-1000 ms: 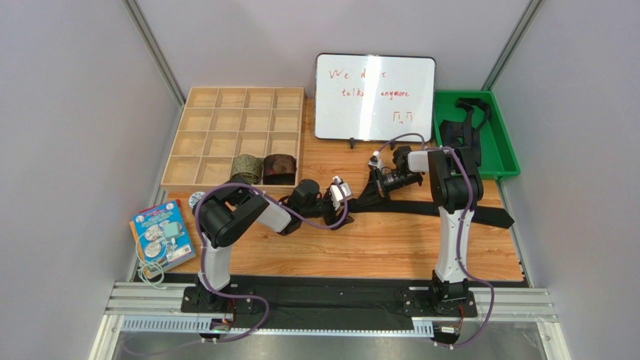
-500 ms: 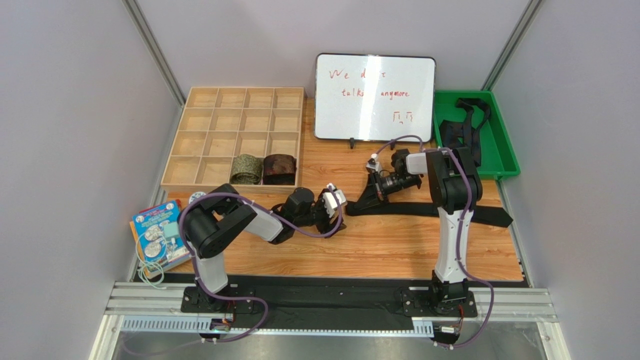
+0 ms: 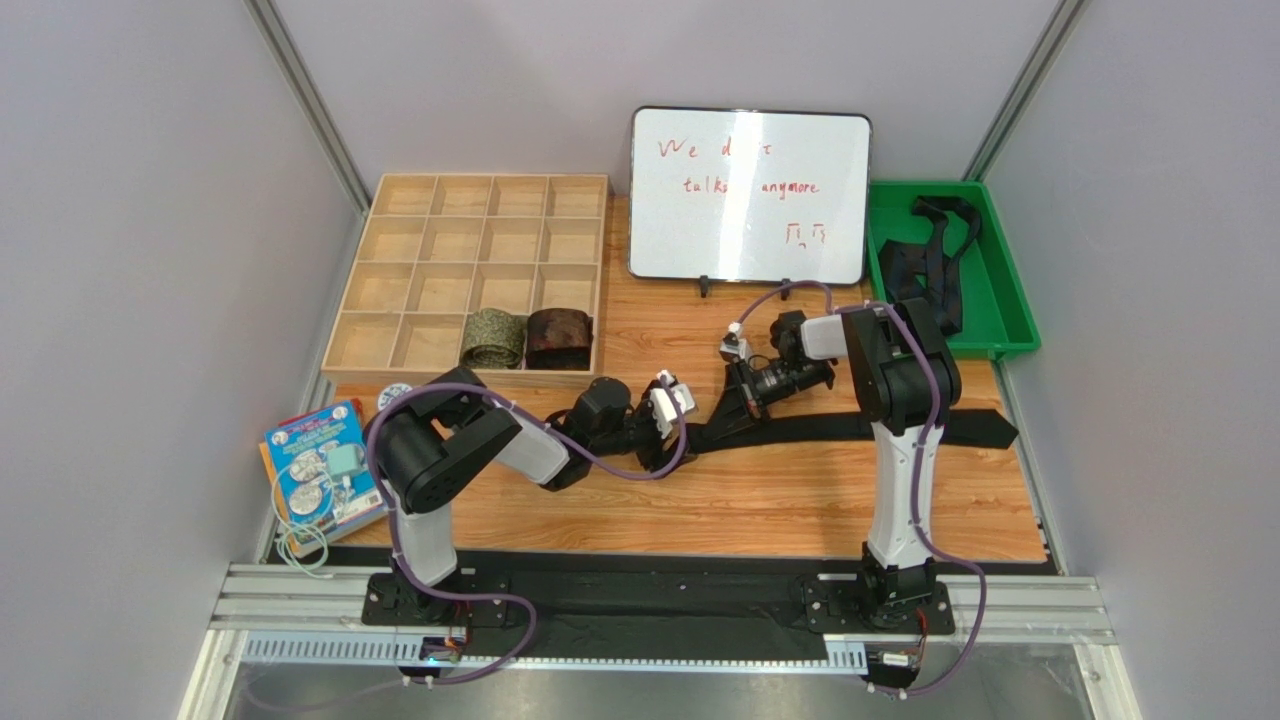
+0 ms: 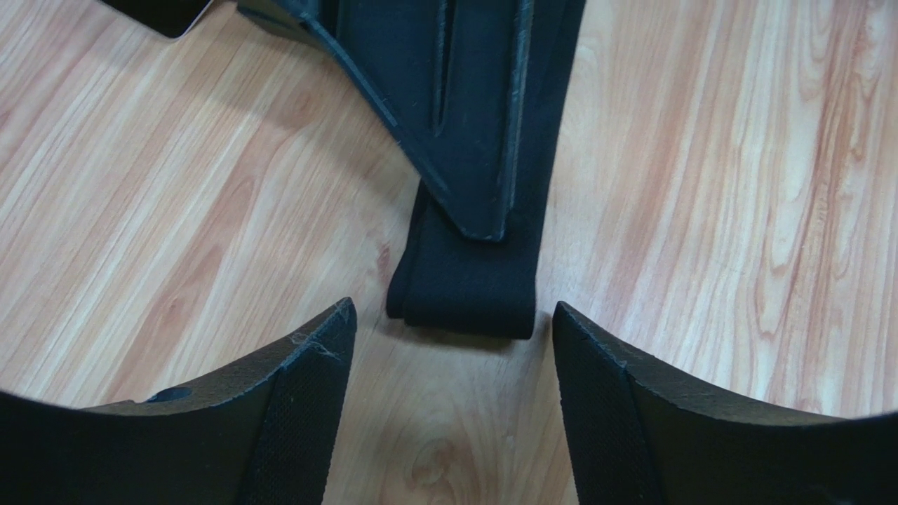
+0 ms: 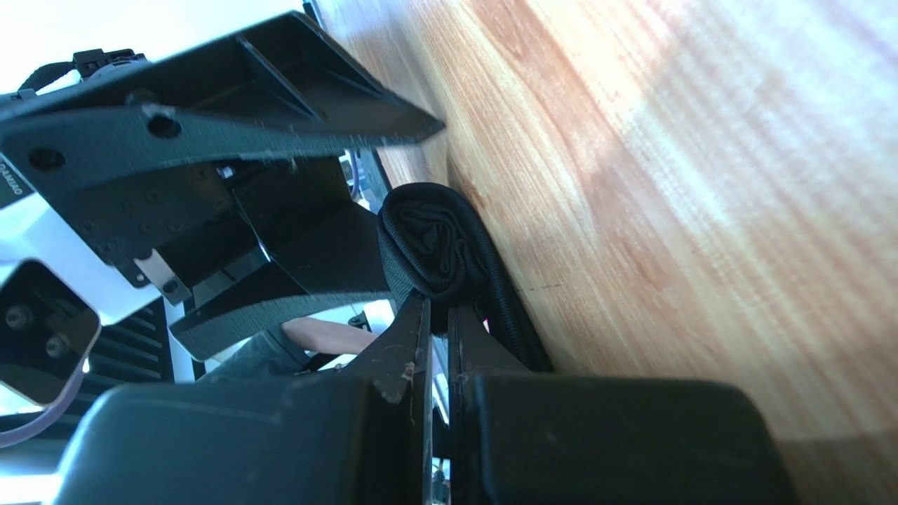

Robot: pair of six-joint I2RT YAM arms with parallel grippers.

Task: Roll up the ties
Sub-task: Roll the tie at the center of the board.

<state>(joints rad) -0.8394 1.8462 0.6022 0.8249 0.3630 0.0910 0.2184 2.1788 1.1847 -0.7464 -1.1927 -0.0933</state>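
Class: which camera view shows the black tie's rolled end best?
Right wrist: the rolled end shows its layers side-on. Left wrist sees it only from above; the top view shows just the flat strip.

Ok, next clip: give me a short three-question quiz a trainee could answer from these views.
1. True or false: the left tool stands open above the black tie.
2. How many rolled ties sit in the wooden tray? A one, B two, C four.
3. What colour is the bin holding unrolled ties?
Key: 1 true; 2 B; 3 green.
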